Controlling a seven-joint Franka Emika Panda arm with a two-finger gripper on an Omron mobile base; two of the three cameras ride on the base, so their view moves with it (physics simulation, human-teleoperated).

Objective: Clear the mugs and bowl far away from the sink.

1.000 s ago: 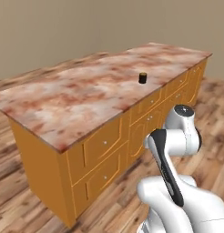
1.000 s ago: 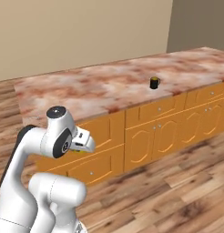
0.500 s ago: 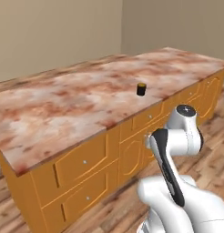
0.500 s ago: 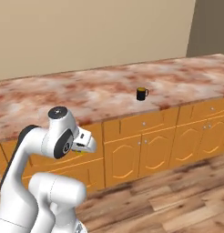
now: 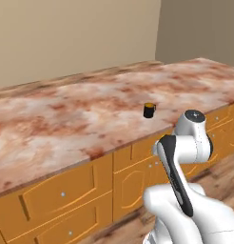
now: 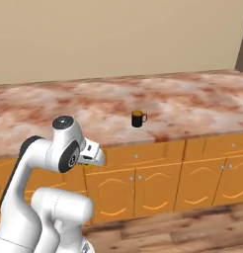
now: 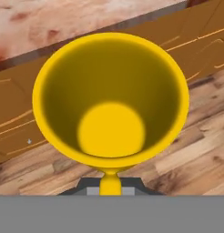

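Observation:
One black mug (image 5: pixel 149 110) with a yellow-orange inside stands upright on the marble counter (image 5: pixel 66 114), near its front edge; the right base view has the mug (image 6: pixel 138 119) with its handle to the right. My gripper (image 7: pixel 109 187) is shut on the handle of another mug (image 7: pixel 111 98), whose yellow inside faces the hand camera. The gripper (image 6: pixel 92 157) hangs in front of the cabinet drawers, above counter height, left of the mug, and a yellow-olive edge of the held mug pokes out under it. The sink is out of view.
Orange wooden cabinets (image 6: pixel 158 185) with drawers and doors run under the counter. A wooden plank floor (image 6: pixel 182 237) lies in front of them. A beige wall (image 6: pixel 118 34) stands behind the counter.
The whole picture has shifted, so the base has driven: the counter now faces me more squarely and sits closer. My grip on the mug is unchanged.

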